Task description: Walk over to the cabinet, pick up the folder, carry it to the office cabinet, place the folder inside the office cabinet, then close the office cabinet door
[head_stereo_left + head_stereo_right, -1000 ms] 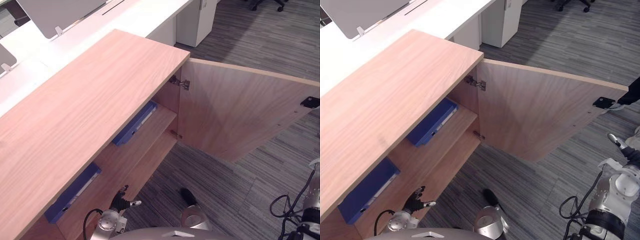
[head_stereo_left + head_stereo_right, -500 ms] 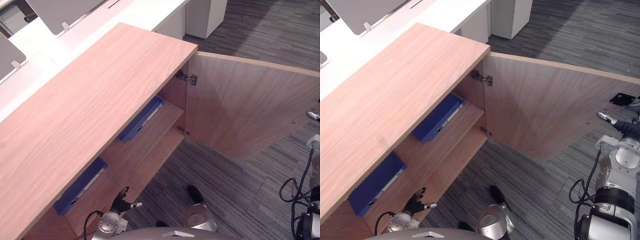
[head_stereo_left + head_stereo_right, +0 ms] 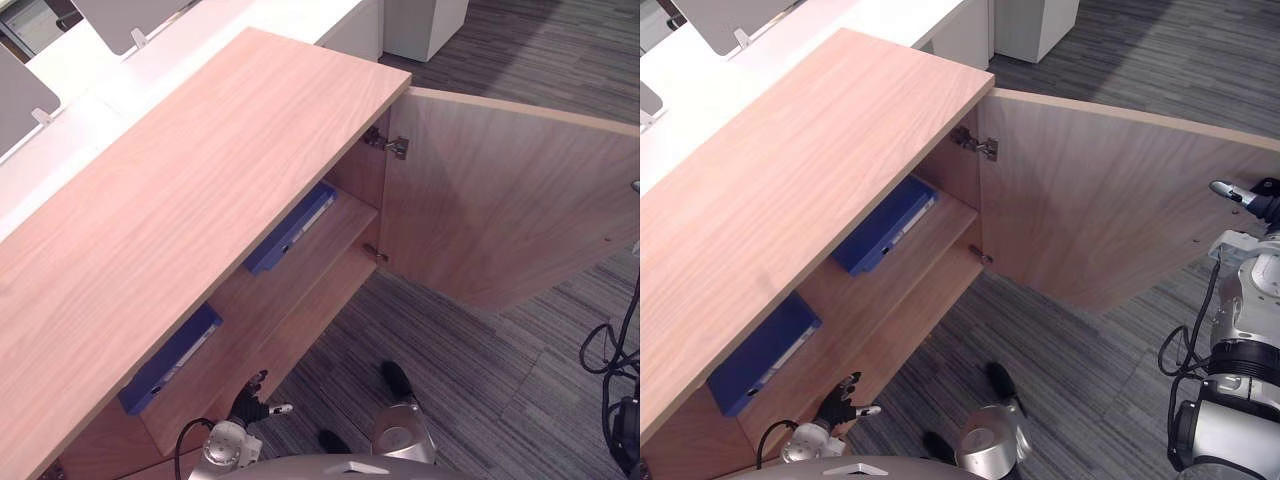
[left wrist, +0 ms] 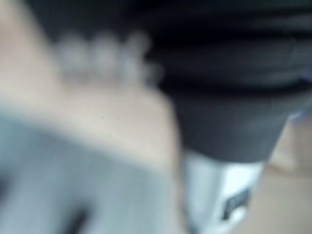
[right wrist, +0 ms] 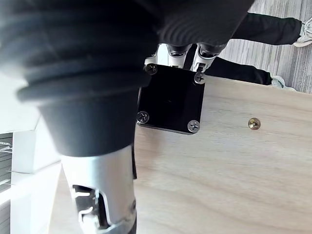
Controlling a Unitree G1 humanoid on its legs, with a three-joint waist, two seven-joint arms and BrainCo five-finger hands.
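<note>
The wooden office cabinet [image 3: 180, 200] stands open, its door [image 3: 1090, 200] swung wide to the right. Two blue folders lie flat on its upper shelf, one [image 3: 885, 225] near the hinge side and one [image 3: 765, 352] farther left. My right hand [image 3: 1240, 192] is at the door's outer edge. In the right wrist view its fingertips [image 5: 204, 51] rest by a black plate [image 5: 170, 100] screwed to the door. My left hand [image 3: 258, 398] hangs low before the lower shelf, fingers spread and holding nothing.
White desks with screens [image 3: 100, 80] run behind the cabinet, and a white pedestal unit [image 3: 425, 20] stands at the back. Grey striped carpet [image 3: 480, 360] lies in front. A person's legs in black trousers [image 5: 263, 29] stand beyond the door.
The camera has moved, so the cabinet sits farther right and more of the shelf shows. My right hand has moved up to the door's outer edge. The left hand has barely moved.
</note>
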